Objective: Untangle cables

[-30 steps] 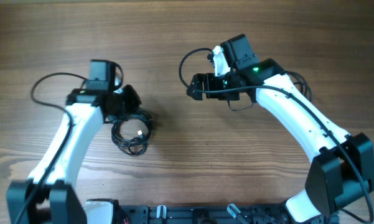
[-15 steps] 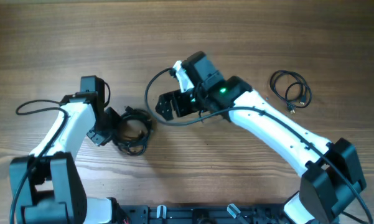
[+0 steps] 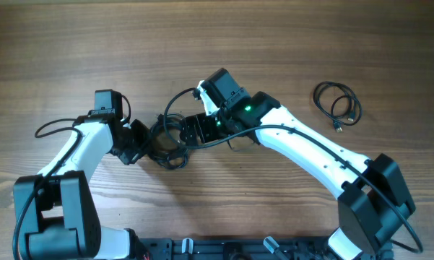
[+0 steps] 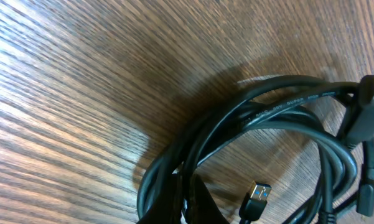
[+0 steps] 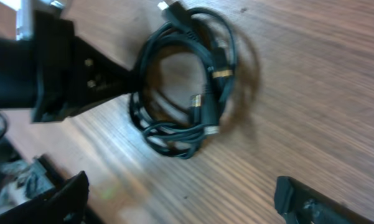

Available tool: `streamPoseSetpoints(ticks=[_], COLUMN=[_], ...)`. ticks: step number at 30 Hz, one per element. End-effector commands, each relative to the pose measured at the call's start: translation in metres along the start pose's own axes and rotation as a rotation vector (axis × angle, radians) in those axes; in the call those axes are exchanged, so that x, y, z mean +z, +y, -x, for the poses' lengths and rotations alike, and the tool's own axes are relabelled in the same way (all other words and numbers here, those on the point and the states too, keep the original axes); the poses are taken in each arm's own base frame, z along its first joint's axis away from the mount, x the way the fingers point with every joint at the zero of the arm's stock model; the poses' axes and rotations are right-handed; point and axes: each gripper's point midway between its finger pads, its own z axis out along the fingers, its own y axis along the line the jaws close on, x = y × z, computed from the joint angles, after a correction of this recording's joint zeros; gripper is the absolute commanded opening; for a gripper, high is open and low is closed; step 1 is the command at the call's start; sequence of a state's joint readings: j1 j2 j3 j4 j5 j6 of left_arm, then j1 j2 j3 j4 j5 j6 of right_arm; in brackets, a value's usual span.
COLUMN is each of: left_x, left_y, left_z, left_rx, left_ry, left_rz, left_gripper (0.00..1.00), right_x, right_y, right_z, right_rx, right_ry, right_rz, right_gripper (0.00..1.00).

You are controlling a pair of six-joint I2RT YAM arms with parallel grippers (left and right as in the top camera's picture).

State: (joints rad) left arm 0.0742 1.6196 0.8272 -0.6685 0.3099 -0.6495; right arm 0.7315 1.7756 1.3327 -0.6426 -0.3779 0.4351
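Observation:
A tangled bundle of black cables [image 3: 167, 141] lies left of the table's centre. My left gripper [image 3: 139, 141] is at the bundle's left edge, shut on a few of its strands. In the left wrist view its dark fingers [image 4: 190, 200] pinch the cords [image 4: 280, 102], and a USB plug [image 4: 259, 194] lies loose inside the loop. My right gripper [image 3: 195, 131] hovers at the bundle's right edge, open. The right wrist view has its jaws spread wide around bare wood [image 5: 180, 193], with the bundle [image 5: 187, 93] ahead of them. A separate coiled cable [image 3: 337, 102] lies at the far right.
The wooden table [image 3: 274, 43] is bare at the back. The arms' own thick black wires loop over the table, one left of the left arm [image 3: 54, 130] and one above the bundle [image 3: 175, 101]. The arm bases and a black rail [image 3: 224, 249] line the front edge.
My right arm has swung left from the table's middle to the bundle, uncovering the separate coil at the right. My left gripper has come down, and the bundle has shifted slightly right.

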Motion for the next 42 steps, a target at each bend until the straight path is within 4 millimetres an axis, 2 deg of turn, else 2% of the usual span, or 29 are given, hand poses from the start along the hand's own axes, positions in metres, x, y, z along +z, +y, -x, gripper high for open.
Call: streamPoseSetpoints(ticks=[1, 5, 8, 10, 16, 19, 24, 27, 33, 39, 42], left_x=[0.005, 0.005, 0.005, 0.003, -0.002, -0.003, -0.003, -0.003, -0.001, 0.0, 0.0], left_y=[0.0, 0.0, -0.003, -0.016, -0.034, -0.035, -0.034, -0.034, -0.03, -0.031, -0.033], left_z=[-0.007, -0.007, -0.011, -0.021, -0.035, -0.036, -0.036, -0.036, -0.032, -0.024, -0.021], left_rx=[-0.016, -0.016, -0.006, 0.071, 0.243, 0.246, 0.252, 0.25, 0.253, 0.265, 0.272], left_ry=[0.039, 0.039, 0.06, 0.117, 0.18, 0.18, 0.182, 0.184, 0.159, 0.123, 0.11], left_rz=[-0.012, -0.013, -0.034, -0.115, -0.24, -0.244, -0.243, -0.242, -0.212, -0.205, -0.213], left_gripper=[0.06, 0.04, 0.04, 0.04, 0.04, 0.04, 0.04, 0.04, 0.08, 0.08, 0.08], right_x=[0.008, 0.015, 0.023, 0.034, 0.065, 0.075, 0.086, 0.095, 0.101, 0.101, 0.101], right_y=[0.017, 0.025, 0.027, 0.028, 0.019, 0.016, 0.015, 0.01, 0.01, -0.001, -0.002], right_z=[-0.014, -0.023, -0.03, -0.037, -0.048, -0.051, -0.047, -0.054, -0.059, -0.053, -0.053], right_rx=[0.019, 0.089, 0.148, 0.173, 0.227, 0.227, 0.222, 0.266, 0.27, 0.252, 0.253], right_ry=[0.069, 0.077, 0.063, 0.069, 0.119, 0.141, 0.126, 0.159, 0.186, 0.147, 0.149], right_rz=[0.081, 0.046, -0.023, -0.061, -0.083, -0.082, -0.07, -0.079, -0.065, -0.115, -0.116], right_gripper=[0.78, 0.51, 0.45, 0.42, 0.4, 0.4, 0.4, 0.4, 0.38, 0.28, 0.29])
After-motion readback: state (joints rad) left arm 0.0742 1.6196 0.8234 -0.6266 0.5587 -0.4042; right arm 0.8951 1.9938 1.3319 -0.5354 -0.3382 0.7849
